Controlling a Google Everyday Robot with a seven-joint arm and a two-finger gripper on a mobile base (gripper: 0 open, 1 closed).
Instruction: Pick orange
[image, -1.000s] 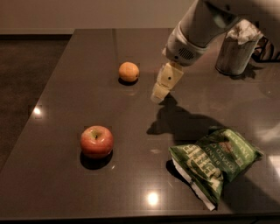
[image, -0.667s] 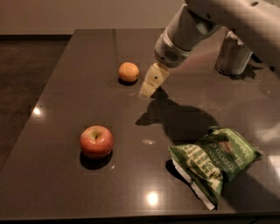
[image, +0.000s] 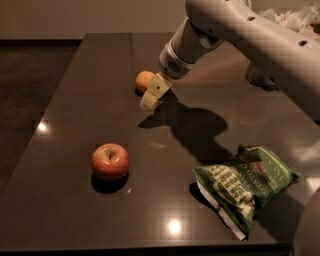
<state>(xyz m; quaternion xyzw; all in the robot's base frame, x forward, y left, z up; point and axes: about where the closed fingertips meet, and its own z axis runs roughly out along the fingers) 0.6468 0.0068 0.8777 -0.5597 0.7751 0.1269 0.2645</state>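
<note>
The orange (image: 145, 80) sits toward the far side of the desk (image: 65, 115), well apart from the apple (image: 110, 161) nearer me and from the green chip bag (image: 245, 186) at the near right. My gripper (image: 154, 95) hangs just beside the orange, on its near right flank, tilted down and to the left off the end of the arm (image: 235, 35). Its pale tip overlaps the fruit's edge in this view, so I cannot say whether it touches the skin or sits a little in front. The jaws stand wide open, though they show as one cream-coloured wedge, and nothing is plainly held.

I judge this to be the approach, with the grasp not yet made. To do it well, I would keep the jaws spread wider than the fruit while going in. Then I'd place them so the orange lies between them, one on each side of its widest part. The fruit is round and the desk top is glossy, so a glancing nudge from one side would likely send it rolling. I'd come in slowly and from above rather than sideways, go low enough to close across the middle, squeeze gently, and only then lift straight up.
</note>
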